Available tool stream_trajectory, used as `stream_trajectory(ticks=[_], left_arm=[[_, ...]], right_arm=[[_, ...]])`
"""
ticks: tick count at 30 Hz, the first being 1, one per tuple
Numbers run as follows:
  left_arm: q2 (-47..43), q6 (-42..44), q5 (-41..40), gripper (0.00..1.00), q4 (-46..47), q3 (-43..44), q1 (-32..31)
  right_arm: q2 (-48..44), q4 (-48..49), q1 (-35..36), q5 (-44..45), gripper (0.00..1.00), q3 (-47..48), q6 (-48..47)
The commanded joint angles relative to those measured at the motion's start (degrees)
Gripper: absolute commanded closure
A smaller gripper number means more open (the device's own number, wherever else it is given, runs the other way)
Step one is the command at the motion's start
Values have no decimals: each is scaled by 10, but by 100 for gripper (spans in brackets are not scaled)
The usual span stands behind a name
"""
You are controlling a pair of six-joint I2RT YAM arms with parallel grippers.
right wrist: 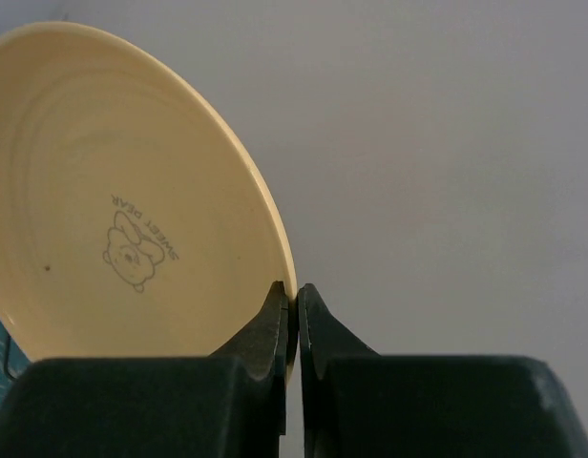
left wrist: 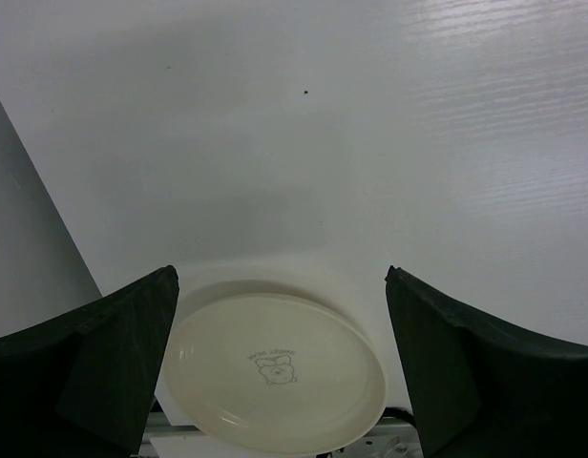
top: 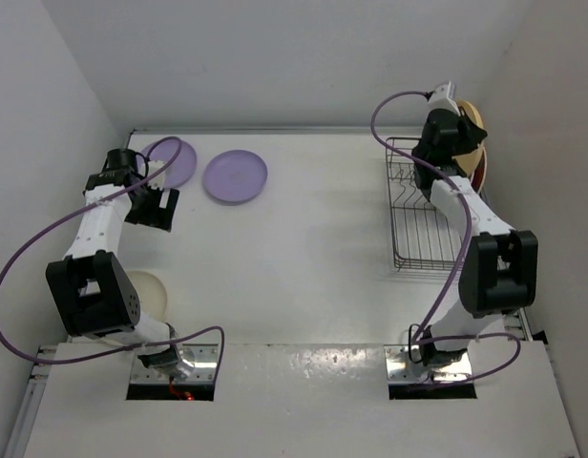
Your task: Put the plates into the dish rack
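right gripper point(right wrist: 292, 296) – clamped tight on rim of yellow plate point(right wrist: 132, 191), at far end of dish rack point(top: 409, 219) | step: likely slotting – next: lower it upright between prongs | left gripper point(left wrist: 280, 272) wide open, empty

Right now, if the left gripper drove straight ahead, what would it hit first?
Probably the cream plate lying flat between the fingers of the open left gripper, or the table just beyond the plate; depth is unclear.

Left arm point(top: 98, 229) and right arm point(top: 471, 215) match: white link shells, boxy black joint housings, one purple cable point(top: 401, 94) looping off each. Bases sit on shiny metal plates point(top: 203, 361). Left hand point(left wrist: 280, 286) and right hand point(right wrist: 294, 298): matte black wedge-shaped fingers point(left wrist: 113, 372), thick at root, tapering to tips.
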Motion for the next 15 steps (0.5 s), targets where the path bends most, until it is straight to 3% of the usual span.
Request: stream_trajectory(ticks=[1,11,15], left_arm=[[-5,5,3,6,2,8,7],[-11,5,9,6,-8,8,7],[-11,10,9,6,-8,13,7]], right_arm=[[5,104,-3,44,100,-6,-68],[44,140,10,93,100,-69,-38],[50,210,33,130,100,-105,-74]])
